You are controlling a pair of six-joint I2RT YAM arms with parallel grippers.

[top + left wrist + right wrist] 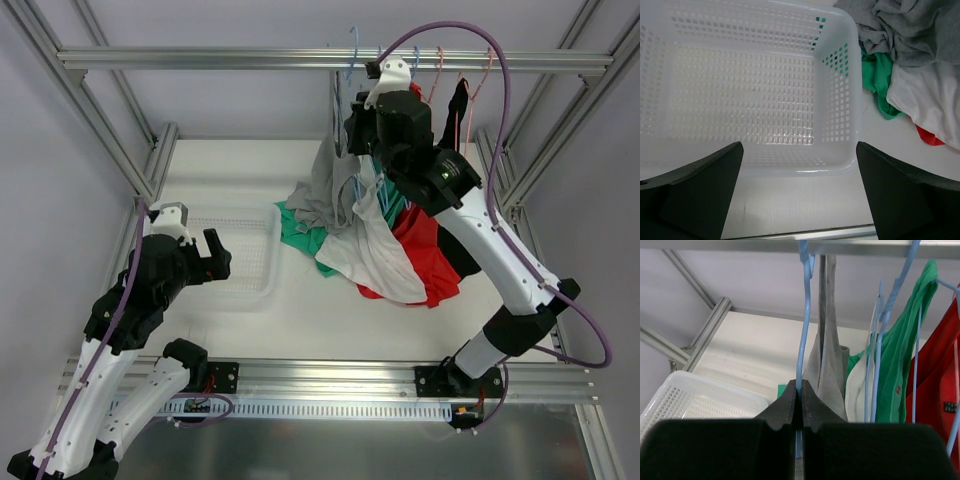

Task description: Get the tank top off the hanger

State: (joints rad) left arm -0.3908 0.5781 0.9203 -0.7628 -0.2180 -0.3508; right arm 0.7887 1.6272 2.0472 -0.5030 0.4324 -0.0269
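A grey tank top (328,185) hangs on a light blue hanger (352,52) hooked on the top rail, and its lower part drapes onto the table. In the right wrist view the hanger's wire (801,335) runs up between my fingers, with the grey tank top (832,355) just right of it. My right gripper (800,387) is shut on that blue wire, and it also shows high by the rail in the top view (368,125). My left gripper (215,256) is open and empty, hovering over the near edge of the white basket (790,169).
A pile of white, green and red garments (390,255) lies on the table right of the basket (262,285). More hangers (440,62) with green (900,355) and red (945,370) tops and a black garment (458,105) hang on the rail. Frame posts stand at both sides.
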